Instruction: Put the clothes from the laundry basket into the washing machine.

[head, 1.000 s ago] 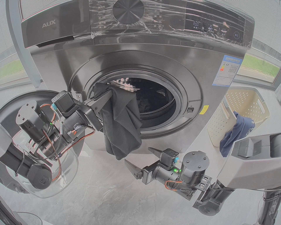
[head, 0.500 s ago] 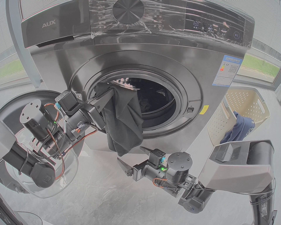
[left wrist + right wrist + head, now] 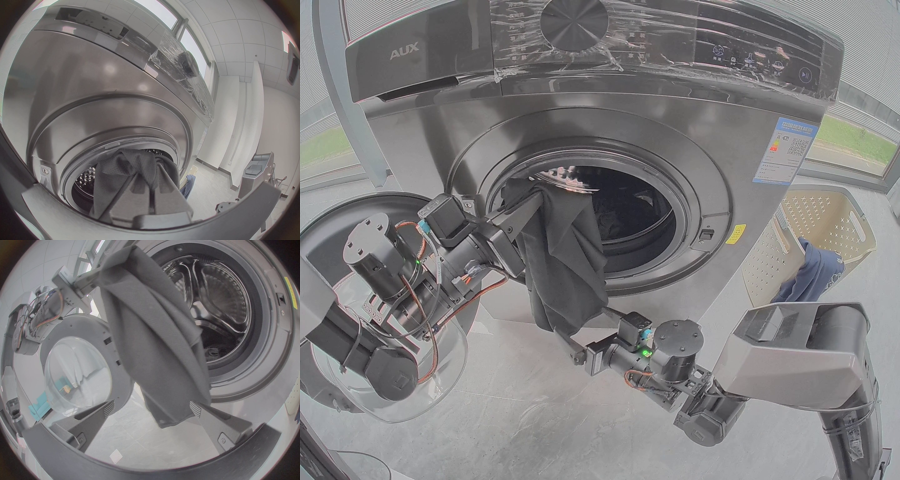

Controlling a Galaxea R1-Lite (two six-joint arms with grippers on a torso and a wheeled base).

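Observation:
A dark grey garment hangs over the left rim of the washing machine's round opening. My left gripper is shut on its top edge at that rim. The cloth drapes down the machine's front to a little below the opening. My right gripper is open at the garment's lower hem, one finger on each side of it. More dark clothing lies inside the drum. At the right, a blue garment hangs over the edge of the beige laundry basket.
The washer door stands swung open to the left, behind my left arm, with its glass bowl facing out. Pale floor tiles lie free in front of the machine. The basket leans against the machine's right side.
My right arm has moved left and down, bringing its open gripper to the garment's lower hem. My left gripper held almost still with the cloth.

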